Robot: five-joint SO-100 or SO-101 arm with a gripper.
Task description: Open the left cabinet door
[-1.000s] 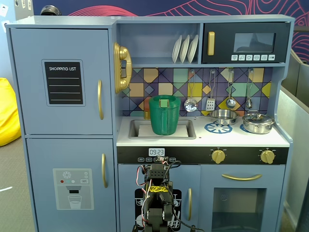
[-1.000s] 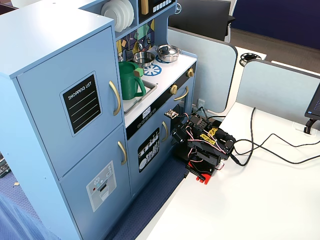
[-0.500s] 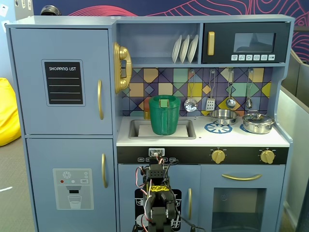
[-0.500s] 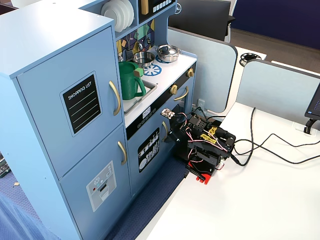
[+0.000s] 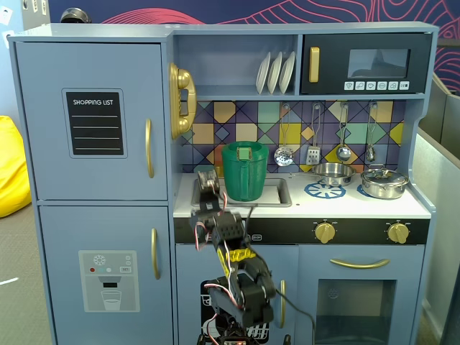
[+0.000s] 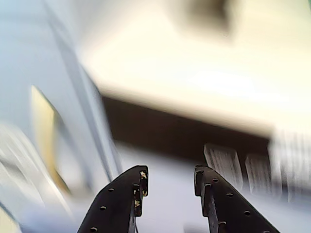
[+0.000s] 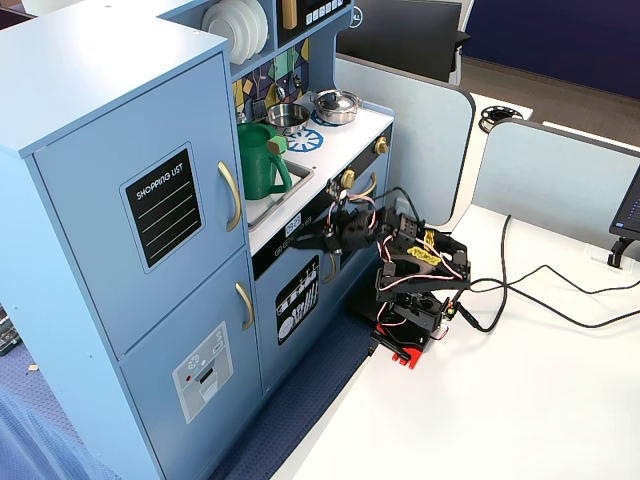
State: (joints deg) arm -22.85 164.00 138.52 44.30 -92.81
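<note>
Black jaws (image 6: 170, 182) spread, nothing between the two fingers (image 6: 116, 204), no contact with anything. Wrist view is badly blurred: pale counter edge above the jaws, dark band under it, a gold streak off to the left; can't tell what that streak is.

In a fixed view the jaws (image 5: 208, 183) sit in front of the white counter (image 5: 359, 205), just left of the green pitcher (image 5: 245, 171) standing in the sink; whether they touch it can't be told. From the side, the jaws (image 7: 318, 237) point at the black panel strip below the counter, close to it.

Left cabinet door (image 5: 92, 121) is up and to the left of the jaws in that front view, shut flush with the cabinet. Black SHOPPING LIST chalkboard (image 5: 95, 123) in its middle, vertical gold bar handle (image 5: 149, 148) on its right edge, well apart from the jaws. Same door (image 7: 150, 200) in the other fixed view, handle (image 7: 231, 196) up and left of the jaws, also closed.

Below it: lower grey-blue door (image 5: 108, 277) with dispenser picture, closed. Further out to the right: pot (image 5: 384, 182) and bowl (image 5: 332, 172) on the hob, black microwave door (image 5: 366, 65) above. Arm base (image 7: 412, 320) stands on the white table (image 7: 520, 400), black cables (image 7: 540, 290) trailing right.
</note>
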